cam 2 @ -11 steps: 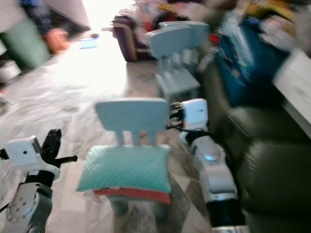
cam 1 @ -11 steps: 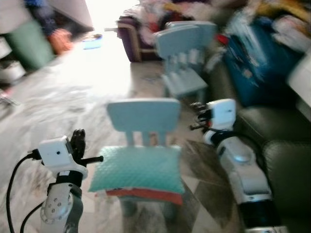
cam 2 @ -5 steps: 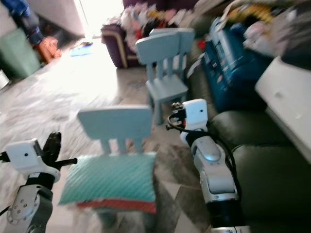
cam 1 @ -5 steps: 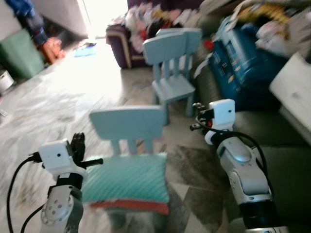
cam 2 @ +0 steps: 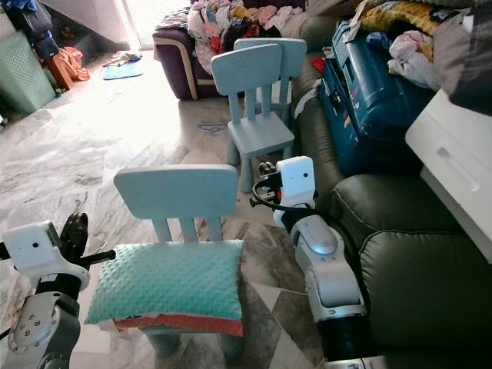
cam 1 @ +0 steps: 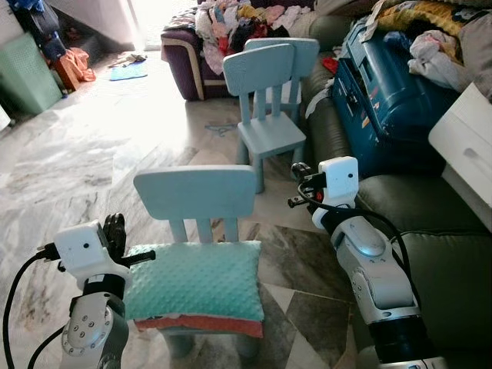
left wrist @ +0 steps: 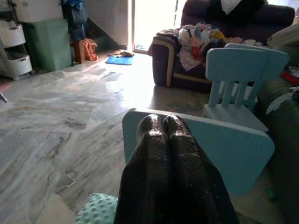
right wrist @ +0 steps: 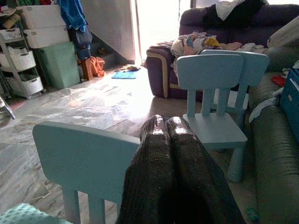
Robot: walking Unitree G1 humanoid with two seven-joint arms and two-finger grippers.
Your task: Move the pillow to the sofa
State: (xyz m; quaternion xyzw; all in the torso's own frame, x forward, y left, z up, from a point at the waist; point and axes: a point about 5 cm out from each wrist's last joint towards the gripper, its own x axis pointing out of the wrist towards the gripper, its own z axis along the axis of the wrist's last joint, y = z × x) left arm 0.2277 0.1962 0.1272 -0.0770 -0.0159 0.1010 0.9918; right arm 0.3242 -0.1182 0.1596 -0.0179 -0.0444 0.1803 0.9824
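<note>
The teal bumpy pillow (cam 1: 194, 279), orange underneath, lies on the seat of a small light-blue chair (cam 1: 195, 192) right in front of me. My left gripper (left wrist: 163, 120) is shut and empty. It hovers at the pillow's left edge, well above the seat, and points past the chair back. My right gripper (right wrist: 164, 122) is shut too. It is held up to the right of the chair back, apart from it. The dark green leather sofa (cam 1: 434, 231) runs along the right, under and behind my right arm (cam 1: 369, 269).
Two more light-blue chairs (cam 1: 269, 100) stand ahead on the marble floor. A blue suitcase (cam 1: 384, 84) and clothes lie on the sofa's far end, with a white box (cam 1: 469, 146) nearer. A purple sofa with laundry (cam 1: 192, 46) and a green bin (cam 1: 31, 73) stand far back.
The whole picture has shifted and sharpened as the camera moved. Both grippers stay shut in the same pose, and the pillow still lies on the chair.
</note>
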